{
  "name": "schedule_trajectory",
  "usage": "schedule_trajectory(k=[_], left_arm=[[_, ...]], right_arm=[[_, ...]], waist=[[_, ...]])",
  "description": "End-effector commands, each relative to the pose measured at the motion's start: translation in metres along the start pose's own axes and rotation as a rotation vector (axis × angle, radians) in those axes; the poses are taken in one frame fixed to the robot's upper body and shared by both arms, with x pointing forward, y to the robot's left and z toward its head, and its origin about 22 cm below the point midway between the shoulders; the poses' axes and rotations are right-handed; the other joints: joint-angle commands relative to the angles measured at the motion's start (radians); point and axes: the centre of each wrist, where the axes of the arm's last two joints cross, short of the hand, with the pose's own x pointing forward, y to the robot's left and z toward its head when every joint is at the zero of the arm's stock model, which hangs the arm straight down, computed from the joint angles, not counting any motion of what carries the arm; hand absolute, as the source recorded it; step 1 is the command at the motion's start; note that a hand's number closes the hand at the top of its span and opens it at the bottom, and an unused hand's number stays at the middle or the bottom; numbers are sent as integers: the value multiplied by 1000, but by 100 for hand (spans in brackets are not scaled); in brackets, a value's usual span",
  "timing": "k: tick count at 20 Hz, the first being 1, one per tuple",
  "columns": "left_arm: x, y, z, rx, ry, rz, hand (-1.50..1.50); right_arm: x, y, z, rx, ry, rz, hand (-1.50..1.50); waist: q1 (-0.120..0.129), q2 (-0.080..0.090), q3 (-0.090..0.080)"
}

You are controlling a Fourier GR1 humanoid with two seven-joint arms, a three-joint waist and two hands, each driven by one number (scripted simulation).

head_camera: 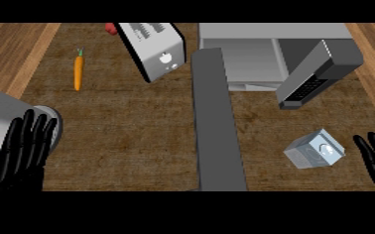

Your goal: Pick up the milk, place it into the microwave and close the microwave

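At the right edge of the head view, only the fingers of the right hand [365, 154] show — straight, holding nothing, just beside the milk [315, 150] but apart from it. The milk carton sits on the counter [132, 129] at lower right, tilted in this view, well short of the microwave [249, 54] at top centre-right. The left hand [26, 148] is at lower left, fingers straight and up, resting, empty. Likely risks: the carton is near the counter's right side, so a sideways approach from that hand could push it or tip it rather than enclose it. The microwave door [316, 74] stands open, swung out forward on the left of the cavity — a straight lift-and-carry path could clip its edge; the route probably needs to stay to the right of the door. A long grey bar [216, 129] runs down the middle of the view from the microwave front — this is the open door, and it bounds the approach on the left. Toaster [155, 47] stands just left of the microwave, a red object [110, 28] behind it, carrot [78, 72] far left — all off the path.
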Motion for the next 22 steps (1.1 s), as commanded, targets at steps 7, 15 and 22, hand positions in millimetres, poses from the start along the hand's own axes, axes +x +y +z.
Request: schedule_trajectory(k=[7, 15, 22], left_arm=[[2, 14, 25, -8, 20, -3, -150], [15, -1, 36, -7, 10, -13, -150], [0, 7, 43, -17, 20, 0, -150]], right_arm=[[-42, -8, 10, -103, 14, 95, -150], [-75, -16, 4, -141, 43, 150, -150], [-118, -61, 19, -170, 90, 220, -150]], waist=[[1, 0, 0], [2, 1, 0], [6, 1, 0]])
